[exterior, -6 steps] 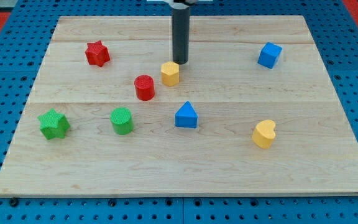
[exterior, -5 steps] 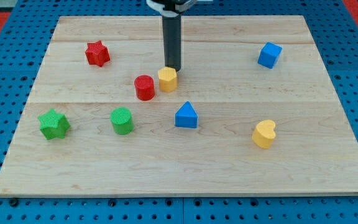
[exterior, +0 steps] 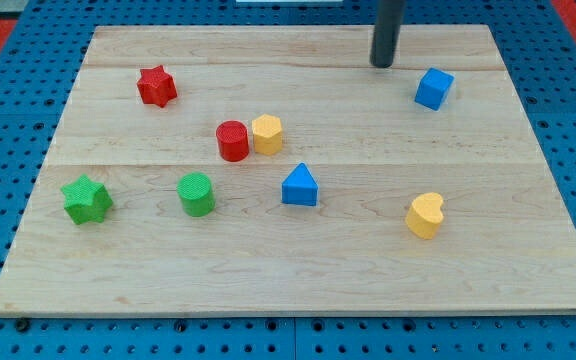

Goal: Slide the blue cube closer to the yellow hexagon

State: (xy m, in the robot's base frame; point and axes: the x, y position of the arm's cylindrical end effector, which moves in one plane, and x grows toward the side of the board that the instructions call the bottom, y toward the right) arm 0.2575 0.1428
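Blue cube point(exterior: 434, 88) sits near the board point(exterior: 528, 200)'s top right edge, one corner toward me. Yellow hexagon point(exterior: 267, 134) is well left of it, touching the red cylinder point(exterior: 232, 141). I've got my tip point(exterior: 383, 65) just up-left of the cube, no claw on it, bare wood between cube and hexagon.

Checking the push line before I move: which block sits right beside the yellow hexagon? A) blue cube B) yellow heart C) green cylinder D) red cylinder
D: the red cylinder sits right against the yellow hexagon on its view-left side, while the blue cube is far off to the view's right, near my tip.
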